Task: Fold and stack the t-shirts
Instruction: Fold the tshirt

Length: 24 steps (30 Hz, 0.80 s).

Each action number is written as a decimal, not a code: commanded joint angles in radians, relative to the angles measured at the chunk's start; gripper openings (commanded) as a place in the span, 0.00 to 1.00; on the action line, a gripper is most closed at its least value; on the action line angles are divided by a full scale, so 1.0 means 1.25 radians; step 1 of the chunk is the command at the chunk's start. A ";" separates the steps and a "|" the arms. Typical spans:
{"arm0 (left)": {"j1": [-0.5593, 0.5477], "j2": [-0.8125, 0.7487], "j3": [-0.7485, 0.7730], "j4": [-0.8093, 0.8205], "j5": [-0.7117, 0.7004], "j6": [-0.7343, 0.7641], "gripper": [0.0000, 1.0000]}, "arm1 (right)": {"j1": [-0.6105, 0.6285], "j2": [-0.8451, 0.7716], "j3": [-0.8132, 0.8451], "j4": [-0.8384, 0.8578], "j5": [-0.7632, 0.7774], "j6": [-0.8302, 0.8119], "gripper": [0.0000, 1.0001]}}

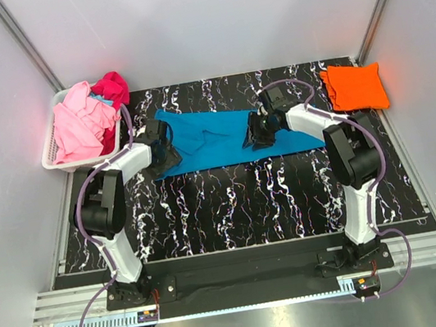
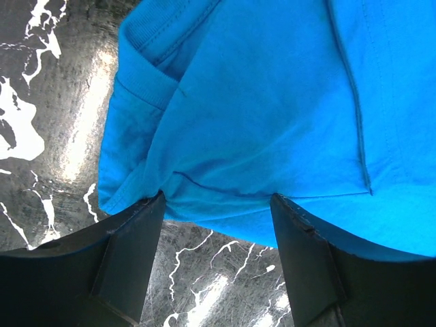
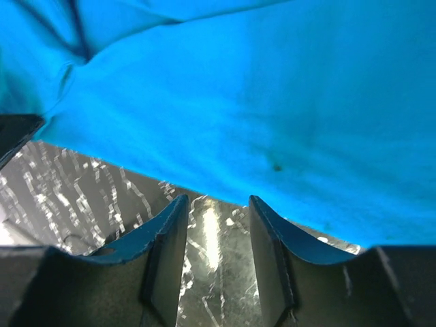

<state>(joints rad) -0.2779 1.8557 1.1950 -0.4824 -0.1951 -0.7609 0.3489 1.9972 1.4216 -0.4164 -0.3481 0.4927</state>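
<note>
Across the far half of the worktop (image 1: 232, 203) lay the turquoise t-shirt (image 1: 213, 135), folded in half lengthwise. We saw the left gripper (image 2: 218, 201) wide at the shirt's end toward the worktop's left edge and the right gripper (image 3: 216, 201) parted more narrowly at its near hem, both empty.

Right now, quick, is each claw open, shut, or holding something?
Left claw: open, nothing held, tips at the edge of the blue t-shirt.
Right claw: open, nothing held, tips at the same shirt's edge.

Turquoise tee (image 1: 214, 141) folded in half lengthwise, orange tee (image 1: 353, 86) folded
</note>
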 commanded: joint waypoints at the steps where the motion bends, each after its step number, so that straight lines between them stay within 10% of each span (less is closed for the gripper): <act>1: 0.001 0.024 0.004 -0.044 -0.034 -0.001 0.71 | 0.003 0.034 0.027 -0.010 0.039 -0.010 0.47; 24: -0.008 -0.192 -0.260 -0.051 -0.037 -0.081 0.72 | 0.004 -0.108 -0.269 -0.142 0.180 0.059 0.43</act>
<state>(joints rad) -0.2855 1.6676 0.9630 -0.4622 -0.2100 -0.8165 0.3534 1.8771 1.1645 -0.4725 -0.2455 0.5766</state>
